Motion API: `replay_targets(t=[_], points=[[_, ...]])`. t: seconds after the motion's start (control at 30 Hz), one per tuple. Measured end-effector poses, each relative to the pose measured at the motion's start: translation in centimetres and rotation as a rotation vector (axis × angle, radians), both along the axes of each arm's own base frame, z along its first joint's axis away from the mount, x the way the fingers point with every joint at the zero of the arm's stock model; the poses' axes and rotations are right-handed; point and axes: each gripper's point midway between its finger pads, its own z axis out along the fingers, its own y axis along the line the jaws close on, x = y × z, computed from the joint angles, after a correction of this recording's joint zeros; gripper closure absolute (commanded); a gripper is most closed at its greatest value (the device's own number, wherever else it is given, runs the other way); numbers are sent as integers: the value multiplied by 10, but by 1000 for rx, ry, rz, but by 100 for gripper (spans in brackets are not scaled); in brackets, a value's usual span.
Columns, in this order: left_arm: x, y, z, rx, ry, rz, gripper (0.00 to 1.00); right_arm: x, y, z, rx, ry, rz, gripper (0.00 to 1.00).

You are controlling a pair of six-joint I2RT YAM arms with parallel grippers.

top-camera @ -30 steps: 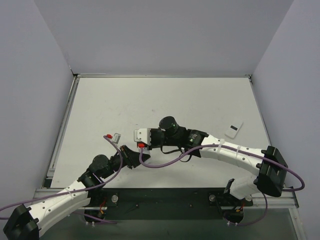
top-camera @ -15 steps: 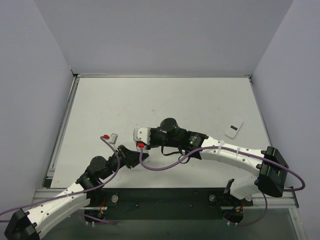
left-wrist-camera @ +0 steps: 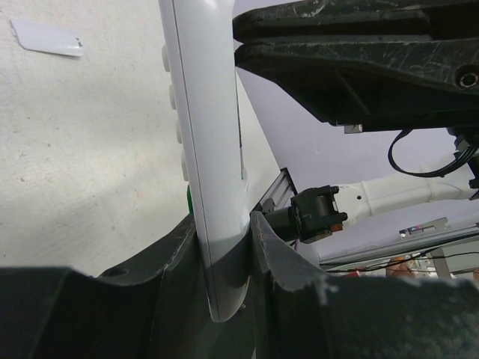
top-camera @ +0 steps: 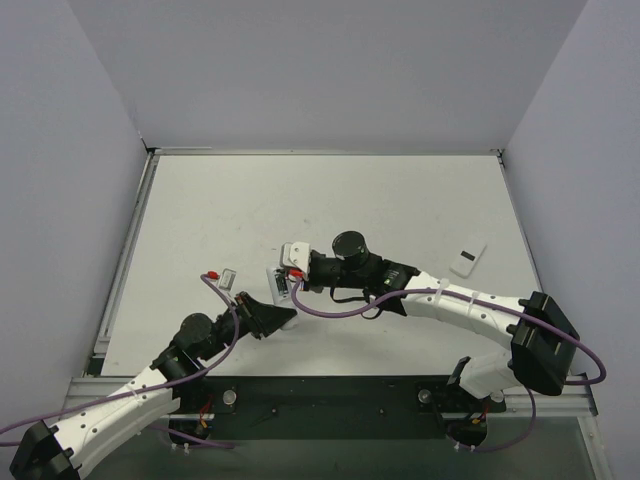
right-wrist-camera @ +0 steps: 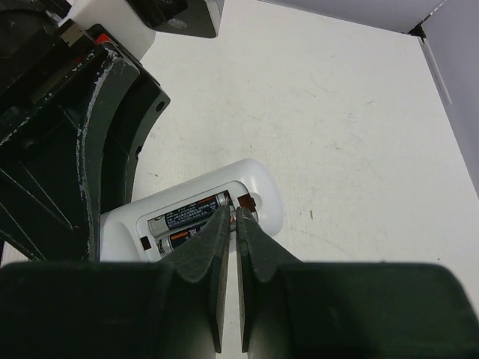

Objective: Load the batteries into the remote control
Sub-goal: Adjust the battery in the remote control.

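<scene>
1. The small slim white plastic remote control (right-wrist-camera: 258, 187) is gripped near the middle of the pale table (top-camera: 400, 200) by the left claw (left-wrist-camera: 224, 224). Its two dark fingers are closed firmly on one end of the handset, which is held on its edge.
2. The compartment in the back of the remote control is open. The two thin dark cylindrical batteries (right-wrist-camera: 188, 218) with metallic ends are seen lying in it side by side.
3. The right claw (right-wrist-camera: 230, 215) is almost fully closed, with only a thin slit left between its fingers, and nothing is seen held in it. Its tips are placed at one end of the batteries; whether they press on them cannot be told.
4. The loading itself is judged to be nearly done. Perhaps only the last pushing into place is left.
5. The small flat white plastic cover (top-camera: 467, 259) lies well apart, at the right side of the table. It is not yet fitted, if that is wanted.
</scene>
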Motion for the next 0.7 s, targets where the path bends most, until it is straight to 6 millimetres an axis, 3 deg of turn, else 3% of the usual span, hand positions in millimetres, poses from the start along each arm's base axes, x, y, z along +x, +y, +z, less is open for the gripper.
replay_targets(t=[0.2,0.43,0.7], points=[[0,1,-5,9,8,5,100,-1,-3,-5,23,20,-15,87],[1,1,2,-8,-20,8,100,-16,-4,2,24,9,-6,81],[0,-2,20,-58,-75,-6,100,-28,-18,16,38,77,-42,48]])
